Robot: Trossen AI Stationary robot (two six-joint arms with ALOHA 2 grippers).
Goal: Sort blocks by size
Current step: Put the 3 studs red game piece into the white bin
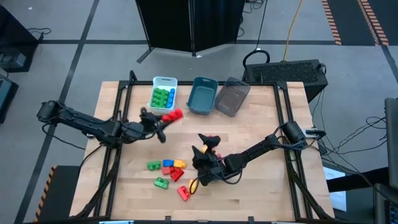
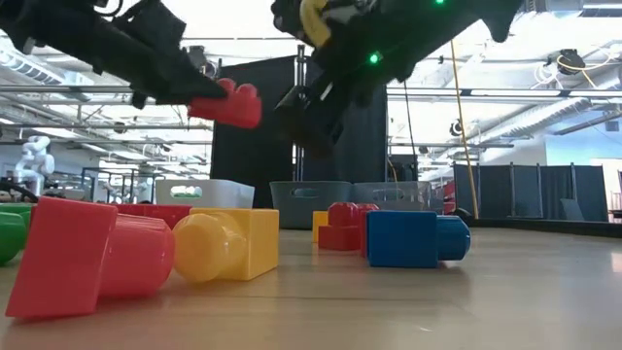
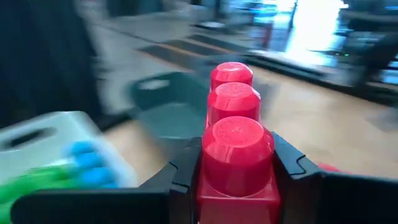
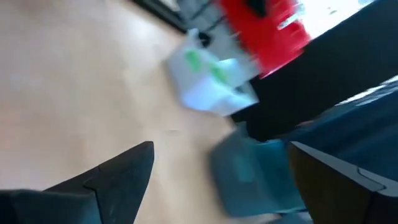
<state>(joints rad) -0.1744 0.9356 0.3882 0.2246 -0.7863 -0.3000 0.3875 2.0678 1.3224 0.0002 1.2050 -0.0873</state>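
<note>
Left gripper [image 1: 163, 120] carrying a red brick [image 1: 172, 116] toward the bins

Fingers clamped on the long red brick, aloft near the worktop's far edge, beside the white bin [image 1: 163, 82] holding green and blue bricks. Right gripper [image 1: 207, 149] spread wide, empty, mid-worktop. Loose bricks [image 1: 166, 170] near the front edge remain unsorted; teal bin [image 1: 203, 95] looks empty.

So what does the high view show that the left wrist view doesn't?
Only the high view shows the right hand, open with nothing between its fingers, above the loose blocks on the table, plus the grey bin. Only the left wrist view shows up close that the held red block has three studs in a row and is clamped at one end. Both show the left hand gripping that red block near the white bin, which holds green and blue blocks, and the teal bin.
</note>
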